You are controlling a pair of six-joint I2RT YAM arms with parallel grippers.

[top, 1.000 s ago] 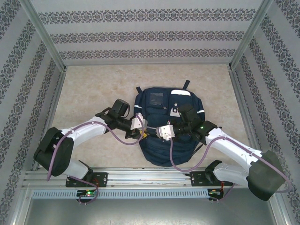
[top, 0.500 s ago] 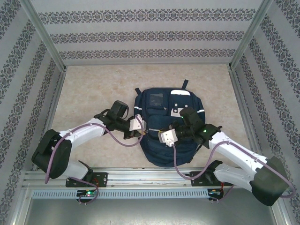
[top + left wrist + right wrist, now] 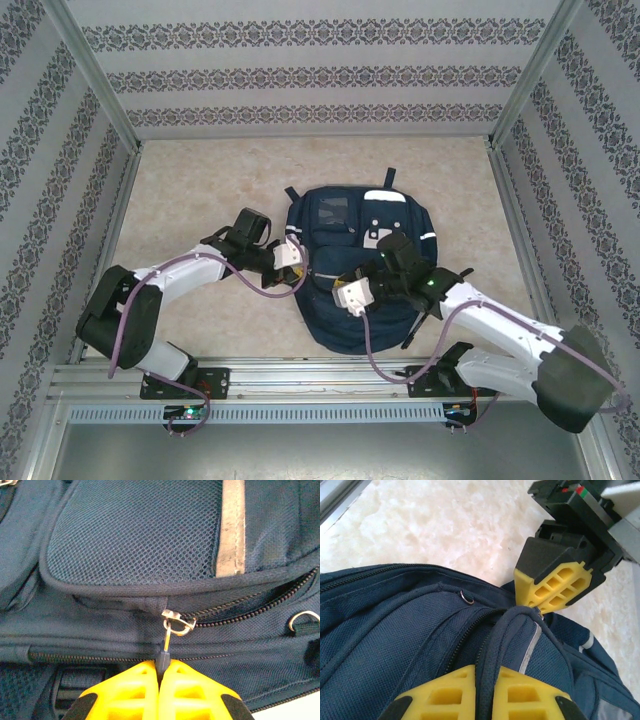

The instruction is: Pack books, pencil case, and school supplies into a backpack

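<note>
zipper pull [image 3: 166, 636] end inside left hand [image 3: 160, 669]

White links [image 3: 190, 270], black joints; purple cable [image 3: 262, 297] trailing behind the left claw [image 3: 160, 666]. Yellow ribbed fingers [image 3: 127, 690], black-cornered at the base. Green light [image 3: 432, 283] just behind the left claw.

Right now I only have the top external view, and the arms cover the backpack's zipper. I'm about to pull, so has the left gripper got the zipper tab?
Observer: Yes. In the left wrist view the left gripper is shut on the dark zipper tab, which hangs from the metal slider.
Operator: Is the right gripper bracing anything?
Observer: Its wrist view shows the right gripper shut on a piped ridge of the backpack.
Operator: How near are the two?
Observer: Close. The left gripper's yellow fingers sit at the far end of that same ridge.
</note>
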